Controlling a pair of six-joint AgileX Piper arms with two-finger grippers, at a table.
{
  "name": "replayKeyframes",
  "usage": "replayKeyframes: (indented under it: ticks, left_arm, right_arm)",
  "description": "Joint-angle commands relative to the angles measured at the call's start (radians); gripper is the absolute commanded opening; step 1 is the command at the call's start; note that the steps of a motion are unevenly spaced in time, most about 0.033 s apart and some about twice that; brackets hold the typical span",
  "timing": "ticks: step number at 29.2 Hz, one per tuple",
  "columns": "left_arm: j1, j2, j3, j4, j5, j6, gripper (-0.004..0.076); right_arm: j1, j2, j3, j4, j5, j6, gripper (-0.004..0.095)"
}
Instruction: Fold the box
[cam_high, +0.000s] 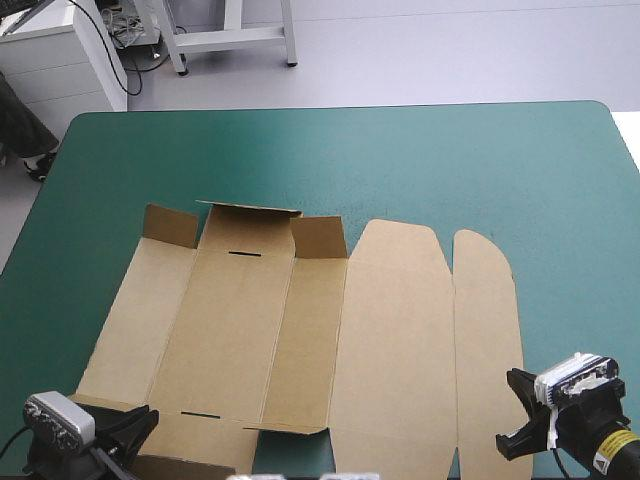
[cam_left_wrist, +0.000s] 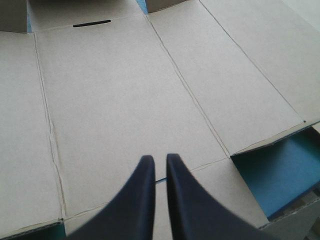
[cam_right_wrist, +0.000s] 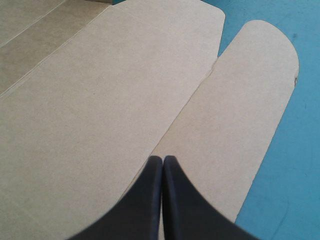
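The brown box (cam_high: 300, 330) lies as a cut sheet, spread nearly flat on the teal-green cover. Its three far flaps (cam_high: 250, 212) stand slightly raised. The rounded lid panel (cam_high: 395, 340) and the narrow tuck flap (cam_high: 485, 330) lie flat on the right. My left gripper (cam_high: 148, 418) sits at the sheet's near left corner, its fingers together over the near flap (cam_left_wrist: 156, 159). A dark slot (cam_left_wrist: 91, 23) shows ahead of it. My right gripper (cam_high: 512, 410) is shut beside the tuck flap's near end, its tips over the crease between flap and lid (cam_right_wrist: 162, 159).
Bare teal-green cover (cam_high: 420, 160) stretches from the sheet's far flaps to the table's far edge. A strip of it (cam_high: 570, 300) runs along the right of the tuck flap. A notch of cover (cam_left_wrist: 272, 175) shows at the sheet's near edge.
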Motion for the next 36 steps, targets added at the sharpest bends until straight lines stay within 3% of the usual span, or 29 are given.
replayKeyframes:
  ticks: [1,5,7,19,25,36]
  left_arm:
    - [-0.002,0.017,-0.028,-0.05,-0.093,-0.003,0.0255]
    - [-0.002,0.017,-0.028,-0.061,-0.121,-0.003,0.0485]
    - [-0.002,0.017,-0.028,-0.063,-0.126,-0.012,0.0522]
    - [-0.002,0.061,-0.103,0.032,-0.087,-0.079,0.0511]
    - [-0.002,0.224,-0.28,0.277,0.048,-0.184,0.0512]
    - [-0.002,0.582,-0.535,0.492,0.153,-0.144,0.0512]
  right_arm:
    - [-0.004,0.009,-0.025,-0.003,-0.066,-0.002,-0.0019]
    - [-0.004,0.009,-0.025,-0.001,-0.066,-0.002,-0.0019]
    - [-0.004,0.009,-0.025,-0.001,-0.066,-0.004,-0.0019]
    - [-0.004,0.009,-0.025,0.008,-0.066,-0.013,-0.0019]
    - [-0.004,0.009,-0.025,0.01,-0.066,-0.013,-0.0019]
    - [-0.004,0.009,-0.025,0.012,-0.066,-0.013,-0.002]
